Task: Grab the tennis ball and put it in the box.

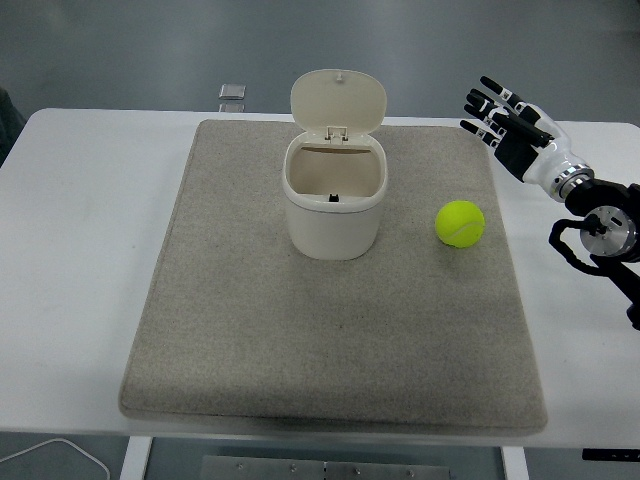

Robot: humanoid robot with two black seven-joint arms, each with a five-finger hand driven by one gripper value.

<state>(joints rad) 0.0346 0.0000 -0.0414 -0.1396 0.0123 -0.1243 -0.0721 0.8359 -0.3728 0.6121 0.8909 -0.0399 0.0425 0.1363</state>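
A yellow-green tennis ball (460,223) lies on the grey mat (250,330), to the right of the box. The box is a cream bin (334,200) with its hinged lid (338,100) standing open at the back; its inside looks empty. My right hand (497,112) comes in from the right edge and hovers above the mat's far right corner, behind and to the right of the ball. Its fingers are spread and hold nothing. The left arm is out of view.
The mat covers most of the white table (80,250). A small grey object (232,92) lies at the table's far edge, behind the mat. A white cable (60,452) shows below the table's near left corner.
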